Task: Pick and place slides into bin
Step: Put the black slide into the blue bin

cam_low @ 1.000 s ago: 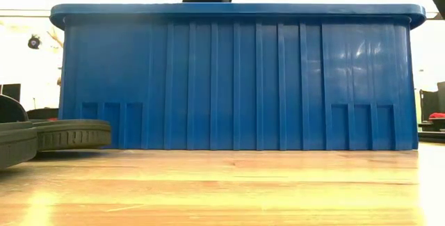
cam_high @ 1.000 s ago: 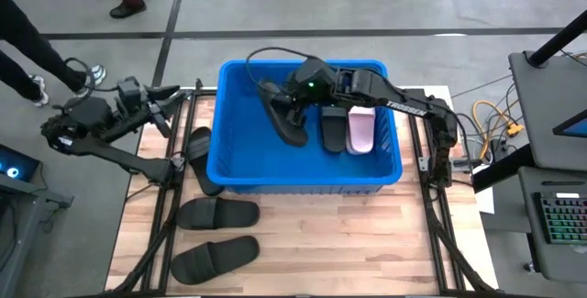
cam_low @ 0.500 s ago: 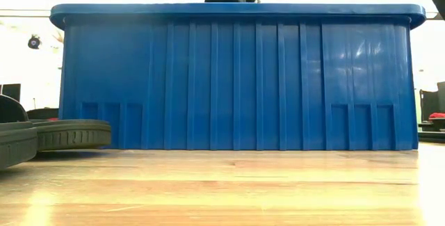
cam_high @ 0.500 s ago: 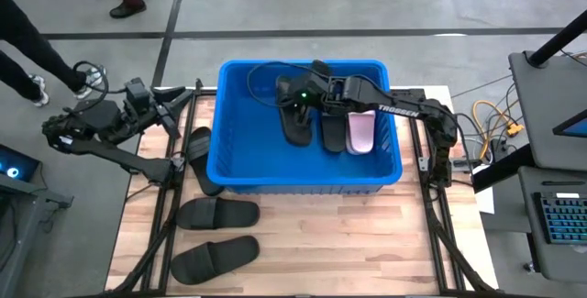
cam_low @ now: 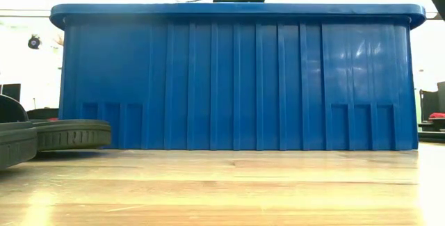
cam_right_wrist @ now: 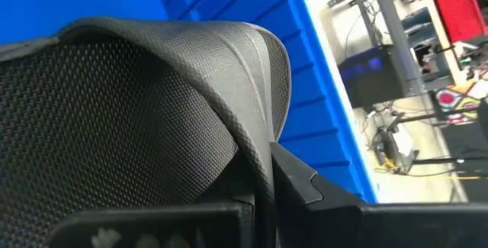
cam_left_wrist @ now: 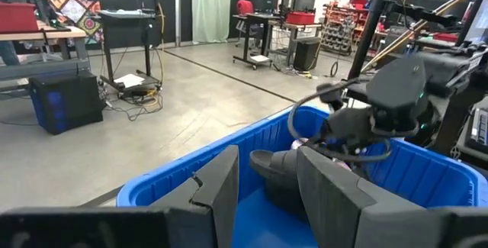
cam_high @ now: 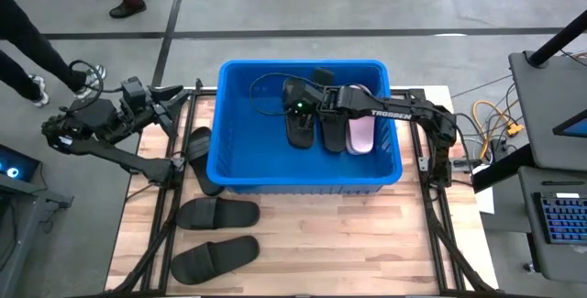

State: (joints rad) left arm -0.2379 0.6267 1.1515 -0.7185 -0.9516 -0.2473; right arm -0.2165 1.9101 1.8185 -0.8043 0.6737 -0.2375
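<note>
The blue bin (cam_high: 229, 165) stands mid-table and fills the low view (cam_low: 236, 80). My right gripper (cam_high: 299, 115) reaches down into it, shut on a black slide (cam_high: 299, 131). Beside that slide, another black slide (cam_high: 332, 131) and a pale pink slide (cam_high: 361, 134) lie on the bin floor. Three black slides lie outside: one against the bin's left wall (cam_high: 198, 154) and two near the front edge (cam_high: 217, 214) (cam_high: 215, 258). My left gripper (cam_left_wrist: 267, 194) is open and empty, beyond the bin's far left corner (cam_high: 170, 96). My right gripper holds the black slide by the edge of its wide strap (cam_right_wrist: 255, 145), one finger (cam_right_wrist: 305, 183) outside the strap and the other hidden under it. The fingers come from above, slanting from the right. Whether the sole rests on the bin floor I cannot tell.
The bin's walls rise high around the right gripper. Bare wooden table (cam_high: 367, 243) lies in front of the bin. A person's legs (cam_high: 27, 60) show on the floor beyond the far left corner. Cables and a desk (cam_high: 550, 105) are off to the right.
My right gripper has gone down into the bin and toward its near wall with the black slide. The slide has turned from slanting across the bin floor to lying alongside the other black slide.
</note>
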